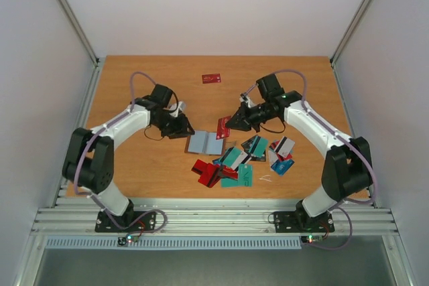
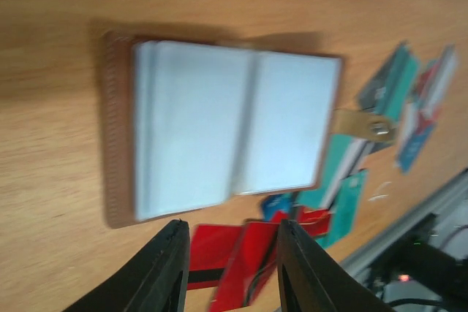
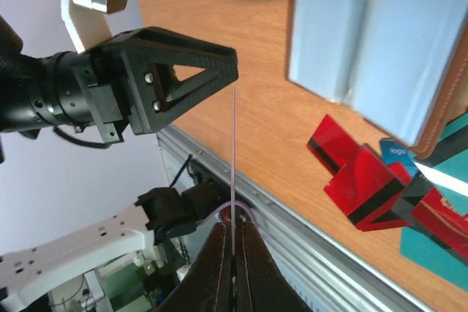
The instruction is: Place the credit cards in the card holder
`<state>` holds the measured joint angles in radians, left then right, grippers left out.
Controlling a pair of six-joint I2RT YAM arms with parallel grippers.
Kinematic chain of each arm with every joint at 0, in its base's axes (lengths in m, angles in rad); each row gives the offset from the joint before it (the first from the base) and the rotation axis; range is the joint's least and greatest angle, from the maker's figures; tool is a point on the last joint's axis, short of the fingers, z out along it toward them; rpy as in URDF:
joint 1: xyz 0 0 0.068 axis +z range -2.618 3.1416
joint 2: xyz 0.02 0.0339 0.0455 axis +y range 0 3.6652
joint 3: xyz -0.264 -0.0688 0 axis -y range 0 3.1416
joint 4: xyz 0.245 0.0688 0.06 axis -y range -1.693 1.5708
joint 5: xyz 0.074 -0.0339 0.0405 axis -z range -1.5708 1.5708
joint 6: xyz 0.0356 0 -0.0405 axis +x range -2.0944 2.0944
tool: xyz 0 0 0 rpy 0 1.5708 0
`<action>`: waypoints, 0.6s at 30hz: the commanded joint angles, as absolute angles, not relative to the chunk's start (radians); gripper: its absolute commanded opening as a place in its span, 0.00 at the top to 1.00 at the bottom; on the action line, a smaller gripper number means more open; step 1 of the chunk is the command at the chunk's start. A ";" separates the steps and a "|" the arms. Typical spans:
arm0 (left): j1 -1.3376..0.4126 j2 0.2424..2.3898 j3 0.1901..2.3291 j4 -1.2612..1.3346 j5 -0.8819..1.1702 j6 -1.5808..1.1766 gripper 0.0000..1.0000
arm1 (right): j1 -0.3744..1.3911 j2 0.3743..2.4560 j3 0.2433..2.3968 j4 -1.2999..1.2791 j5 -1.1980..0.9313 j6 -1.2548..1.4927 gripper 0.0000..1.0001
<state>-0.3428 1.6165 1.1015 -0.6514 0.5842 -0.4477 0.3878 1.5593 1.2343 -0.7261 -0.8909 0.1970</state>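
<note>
The card holder (image 1: pixel 205 143) lies open on the table, a brown cover with pale sleeves facing up; it fills the left wrist view (image 2: pixel 227 126) and shows top right in the right wrist view (image 3: pixel 380 49). My left gripper (image 1: pixel 182 127) hovers at its left edge, open (image 2: pixel 232 235), with nothing between the fingers. My right gripper (image 1: pixel 231 124) is shut (image 3: pixel 234 228) on a red credit card (image 1: pixel 223 127), seen edge-on as a thin line (image 3: pixel 233 158), held above the holder's right side. More credit cards (image 1: pixel 234 162) lie scattered in front of the holder.
A lone red card (image 1: pixel 211 79) lies at the back of the table. Teal, blue and white cards (image 1: pixel 281 155) spread to the right of the holder. The metal rail (image 1: pixel 214 216) runs along the near table edge.
</note>
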 commanded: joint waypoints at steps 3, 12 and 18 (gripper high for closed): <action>-0.344 1.744 1.202 -0.791 0.434 -0.302 0.68 | 0.394 1.695 1.244 -0.740 -0.837 0.108 0.99; -0.344 1.872 1.285 -0.820 0.426 -0.249 0.69 | 0.396 1.864 1.307 -0.719 -0.868 0.034 0.99; -0.344 1.924 1.257 -0.749 0.453 -0.216 0.64 | 0.398 1.923 1.312 -0.686 -0.873 -0.024 0.99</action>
